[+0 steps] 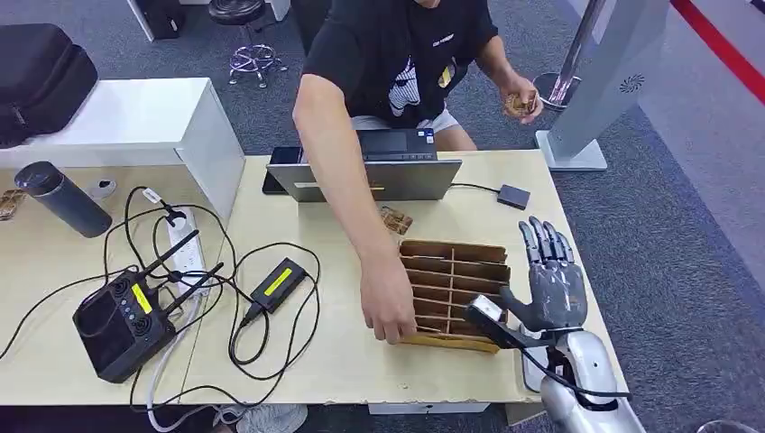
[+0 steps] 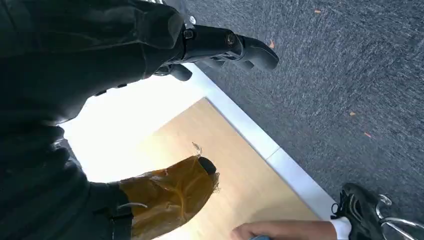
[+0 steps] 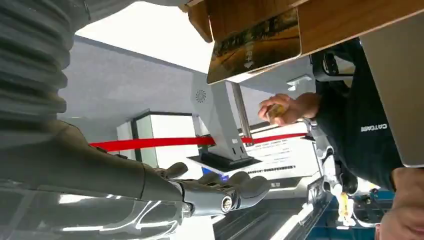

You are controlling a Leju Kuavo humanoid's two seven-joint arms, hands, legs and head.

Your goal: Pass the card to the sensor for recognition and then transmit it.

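Observation:
A wooden slotted rack (image 1: 456,280) lies on the table's right half. A card (image 1: 485,312) leans at its near right corner; the right wrist view shows this glossy card (image 3: 255,42) against the rack's wood. My right hand (image 1: 546,275) stands just right of the rack, fingers straight and apart, holding nothing, with its fingers (image 3: 220,192) apart from the card. A person's hand (image 1: 388,307) rests on the rack's left end. Behind it a grey laptop stands at the far edge. My left hand (image 2: 225,45) hangs beside the table over the carpet, empty.
A small black box (image 1: 512,196) on a cable sits right of the laptop. A loose card (image 1: 397,219) lies behind the rack. The person's other hand (image 1: 521,101) holds cards. Cables, a power strip (image 1: 185,248), a black antenna device (image 1: 126,320) and a flask (image 1: 59,197) crowd the left.

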